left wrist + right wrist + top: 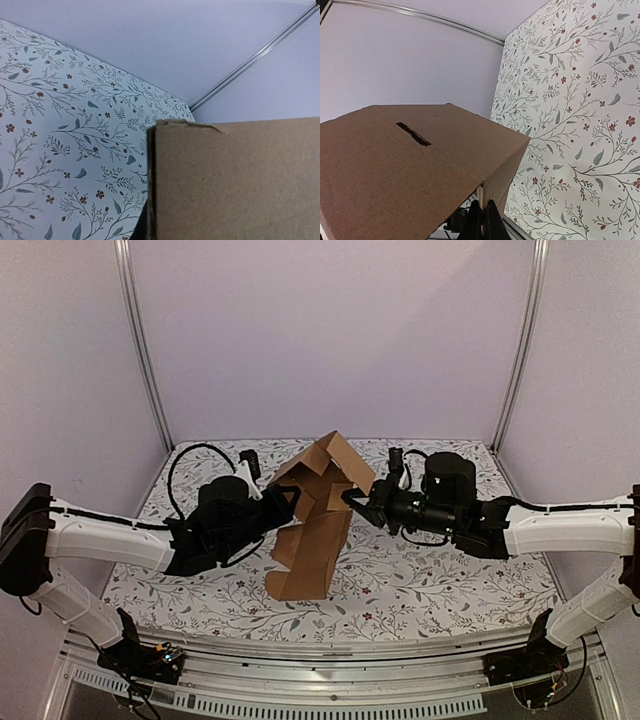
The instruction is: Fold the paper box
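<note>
The paper box (318, 502) is plain brown cardboard, partly folded. It is held up over the middle of the table, with its long lower panel (305, 570) reaching down to the floral cloth. My left gripper (287, 500) is at the box's left side and seems shut on a panel. In the left wrist view the cardboard (235, 180) covers the jaws, and only a dark sliver of a finger (141, 227) shows. My right gripper (352, 498) is shut on the box's right edge. In the right wrist view its fingertips (490, 220) pinch a thin cardboard flap below a slotted panel (410, 165).
The floral tablecloth (430, 570) covers the table. Pale walls and metal corner posts (140, 340) enclose the back and sides. A black cable (185, 465) loops behind the left arm.
</note>
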You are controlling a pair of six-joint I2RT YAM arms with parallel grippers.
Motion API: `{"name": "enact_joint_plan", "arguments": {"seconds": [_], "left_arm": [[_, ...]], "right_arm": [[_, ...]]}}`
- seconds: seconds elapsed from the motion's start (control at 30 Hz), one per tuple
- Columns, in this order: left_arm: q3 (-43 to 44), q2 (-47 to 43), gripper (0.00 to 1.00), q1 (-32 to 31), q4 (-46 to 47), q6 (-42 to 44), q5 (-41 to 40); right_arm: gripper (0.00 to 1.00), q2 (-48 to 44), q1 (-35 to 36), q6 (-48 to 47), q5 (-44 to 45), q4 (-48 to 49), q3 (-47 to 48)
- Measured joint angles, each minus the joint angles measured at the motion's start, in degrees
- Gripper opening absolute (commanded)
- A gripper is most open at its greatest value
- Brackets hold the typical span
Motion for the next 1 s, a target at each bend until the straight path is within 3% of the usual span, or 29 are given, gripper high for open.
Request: {"name": "enact_joint_plan", "arguments": {"seconds": [0.07,0.13,0.37,0.57,1.0], "left_arm": [[0.00,0.42,0.00,0.00,0.15,0.09,0.07],[0.00,0.70,0.00,-0.02,0.13,0.17,0.52],[0.02,0.85,0.00,-0.07,0.09,0.17,1.05],[0.02,0.83,0.00,0.22,-1.90,0.68,0.31],[0.02,0.11,0.00,1.11,-5.42,2.25,-0.66]], "right_arm": [[0.22,0.00,0.00,-0.07,0.09,-0.17,0.00],[0.29,0.00,0.00,-0.09,0.17,0.24,0.00],[0.34,-0.48,0.04,-0.59,0.37,1.07,-1.03],[0.44,-3.93,0.04,-2.91,1.33,-1.79,-4.09],[0.52,-19.21,0.04,-15.50,5.95,-19.82,-6.60]]}}
